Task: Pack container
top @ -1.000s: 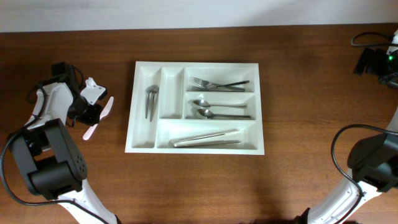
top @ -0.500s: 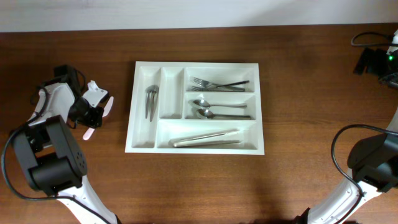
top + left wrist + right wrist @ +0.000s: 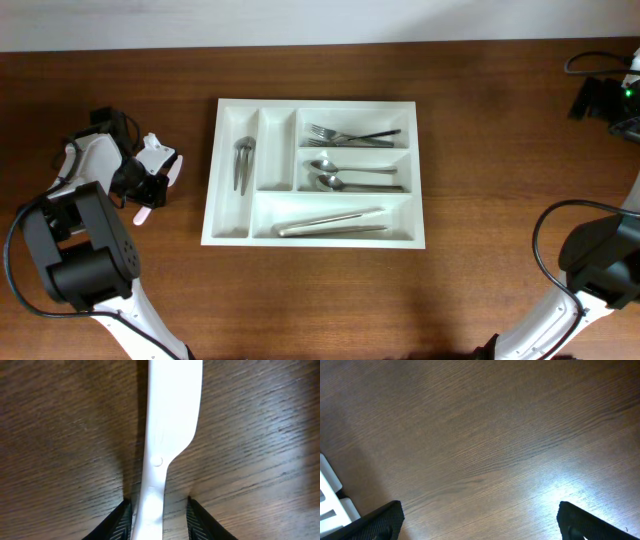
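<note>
Container (image 3: 315,172) sits mid-desk, metal cutlery sorted by compartment. Near the desk's left edge, the left claw (image 3: 156,510) narrowly straddles a white plastic utensil (image 3: 167,435), seemingly about to grip it for packing. Right claw (image 3: 480,522) gapes empty.

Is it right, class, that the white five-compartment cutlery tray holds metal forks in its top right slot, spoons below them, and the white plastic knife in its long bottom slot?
Not quite. The white plastic knife lies on the wooden table, left of the white five-compartment cutlery tray, between the left gripper's fingers; the overhead view shows it. The metal forks and spoons sit as stated.
</note>
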`<state>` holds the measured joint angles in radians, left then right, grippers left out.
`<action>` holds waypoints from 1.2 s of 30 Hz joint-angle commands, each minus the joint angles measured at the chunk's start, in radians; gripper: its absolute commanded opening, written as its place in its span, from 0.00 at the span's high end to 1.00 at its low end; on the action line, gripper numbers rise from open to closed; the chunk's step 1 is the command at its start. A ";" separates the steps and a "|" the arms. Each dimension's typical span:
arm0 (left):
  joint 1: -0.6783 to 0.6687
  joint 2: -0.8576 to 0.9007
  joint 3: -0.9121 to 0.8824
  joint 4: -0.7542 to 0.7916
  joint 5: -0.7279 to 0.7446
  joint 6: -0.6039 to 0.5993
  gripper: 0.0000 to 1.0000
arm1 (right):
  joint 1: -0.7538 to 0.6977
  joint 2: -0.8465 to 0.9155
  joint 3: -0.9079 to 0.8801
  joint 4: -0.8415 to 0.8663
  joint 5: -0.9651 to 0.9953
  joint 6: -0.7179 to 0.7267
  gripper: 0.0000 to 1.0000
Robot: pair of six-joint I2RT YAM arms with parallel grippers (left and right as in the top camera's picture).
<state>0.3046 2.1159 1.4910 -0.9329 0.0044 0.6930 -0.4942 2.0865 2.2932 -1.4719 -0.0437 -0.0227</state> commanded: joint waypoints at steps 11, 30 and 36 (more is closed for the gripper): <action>0.004 0.010 0.011 0.009 0.018 0.020 0.79 | -0.003 -0.003 -0.001 0.000 -0.002 0.009 0.01; 0.003 0.010 0.077 -0.004 0.099 -0.066 0.90 | -0.004 -0.003 -0.001 0.000 -0.002 0.009 0.01; -0.006 0.010 0.189 -0.054 0.219 -0.175 0.94 | -0.004 -0.003 -0.001 0.000 -0.002 0.009 0.01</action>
<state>0.3042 2.1189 1.6138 -0.9699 0.1211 0.5961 -0.4942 2.0865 2.2932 -1.4723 -0.0437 -0.0227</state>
